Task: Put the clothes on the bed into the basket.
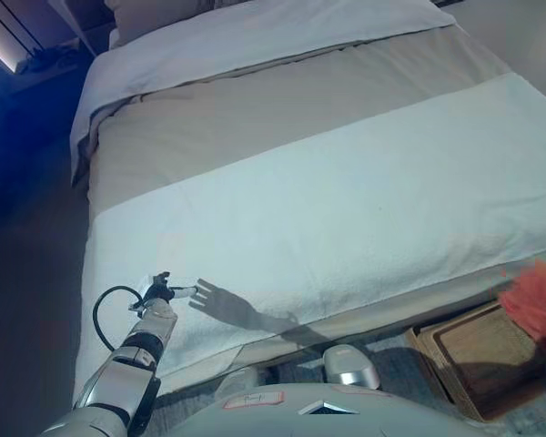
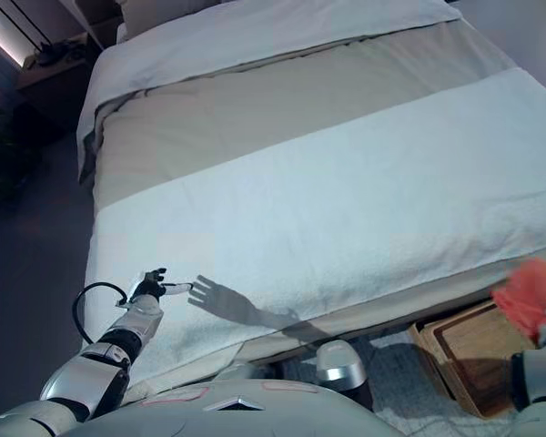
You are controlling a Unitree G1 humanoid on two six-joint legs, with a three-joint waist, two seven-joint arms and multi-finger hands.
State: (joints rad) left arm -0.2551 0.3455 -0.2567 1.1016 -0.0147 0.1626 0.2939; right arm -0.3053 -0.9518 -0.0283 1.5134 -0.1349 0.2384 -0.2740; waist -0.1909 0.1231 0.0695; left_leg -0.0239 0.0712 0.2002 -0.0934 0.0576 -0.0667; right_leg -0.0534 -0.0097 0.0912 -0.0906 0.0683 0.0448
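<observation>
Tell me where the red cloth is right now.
The red cloth is at the right edge of both views, off the bed, hanging just above the wooden basket on the floor.

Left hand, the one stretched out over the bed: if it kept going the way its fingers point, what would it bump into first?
Possibly the bed: the left hand points rightward across the white blanket, which shows no clothes in that line. Its height above the blanket is unclear, so it might brush it.
</observation>
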